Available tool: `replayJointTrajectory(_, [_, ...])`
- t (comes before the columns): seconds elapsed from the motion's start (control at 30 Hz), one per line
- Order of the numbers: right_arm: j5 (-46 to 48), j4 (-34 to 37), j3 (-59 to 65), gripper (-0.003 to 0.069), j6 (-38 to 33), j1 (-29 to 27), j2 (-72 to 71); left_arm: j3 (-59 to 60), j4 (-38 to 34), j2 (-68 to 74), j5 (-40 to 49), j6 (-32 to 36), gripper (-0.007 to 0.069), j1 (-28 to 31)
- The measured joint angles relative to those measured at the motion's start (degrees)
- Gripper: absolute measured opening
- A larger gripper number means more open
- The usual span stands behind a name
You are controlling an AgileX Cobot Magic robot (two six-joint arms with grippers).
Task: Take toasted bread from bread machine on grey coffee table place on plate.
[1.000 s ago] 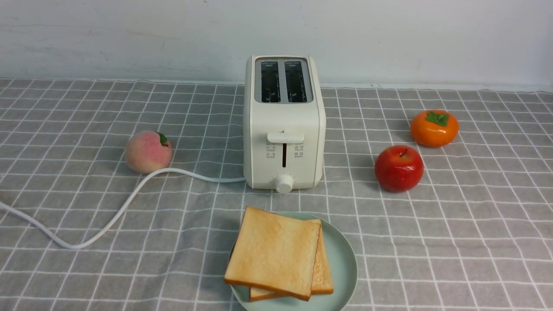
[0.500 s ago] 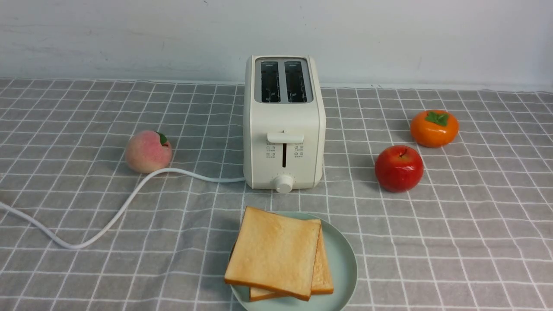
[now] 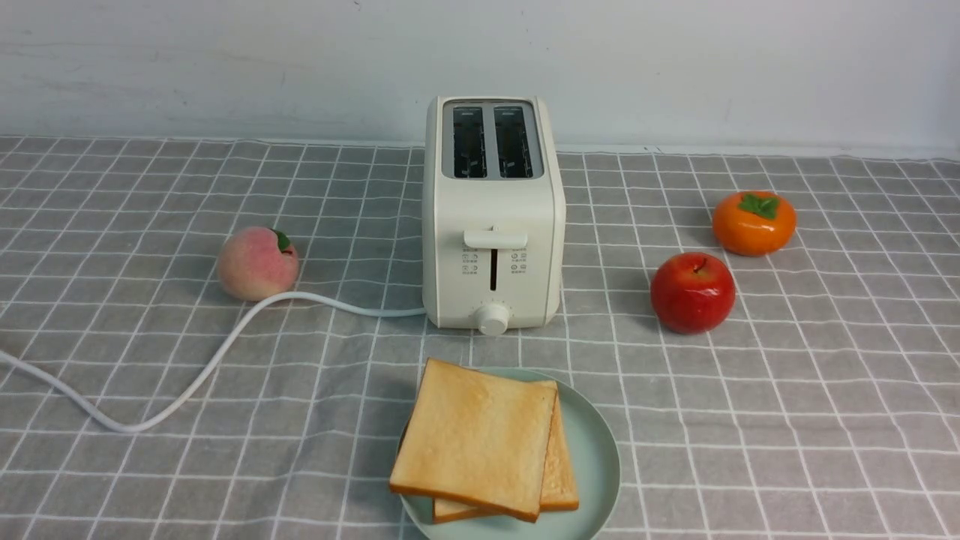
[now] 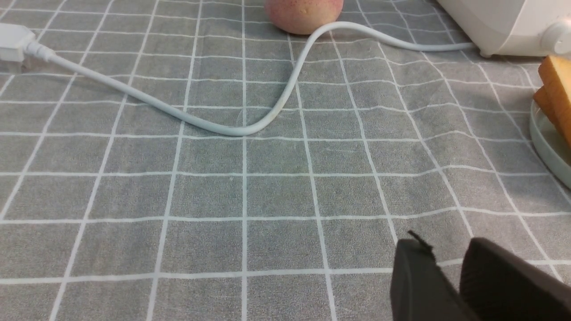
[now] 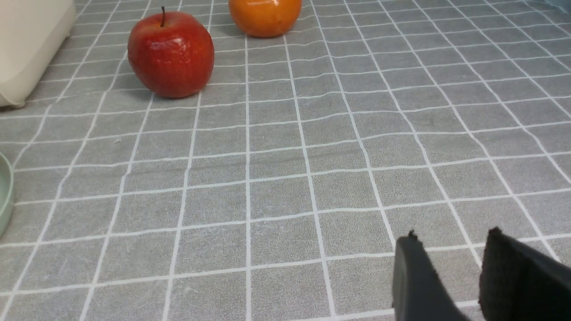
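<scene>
Two slices of toasted bread (image 3: 472, 435) lie stacked on the mint-green plate (image 3: 596, 450) near the front of the grey coffee table (image 3: 787, 412). The cream bread machine (image 3: 491, 217) stands behind the plate, both slots empty, lever up. Neither gripper shows in the front view. In the left wrist view my left gripper (image 4: 446, 249) hovers low over bare cloth, jaws a little apart and empty, with the toast edge (image 4: 557, 80) and plate rim (image 4: 546, 142) off to one side. My right gripper (image 5: 450, 240) is also over bare cloth, jaws apart and empty.
A peach (image 3: 257, 262) sits left of the bread machine, by its white cord (image 3: 187, 382), which runs off the left edge. A red apple (image 3: 692, 292) and an orange persimmon (image 3: 754, 222) sit to the right. A white wall backs the table.
</scene>
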Motion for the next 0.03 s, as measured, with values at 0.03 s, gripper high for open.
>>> replayJointTrajectory(0.03, [0.0, 0.0, 0.0, 0.0233, 0.0, 0.0, 0.0, 0.0, 0.0, 0.0, 0.0, 0.0, 0.0155, 0.0])
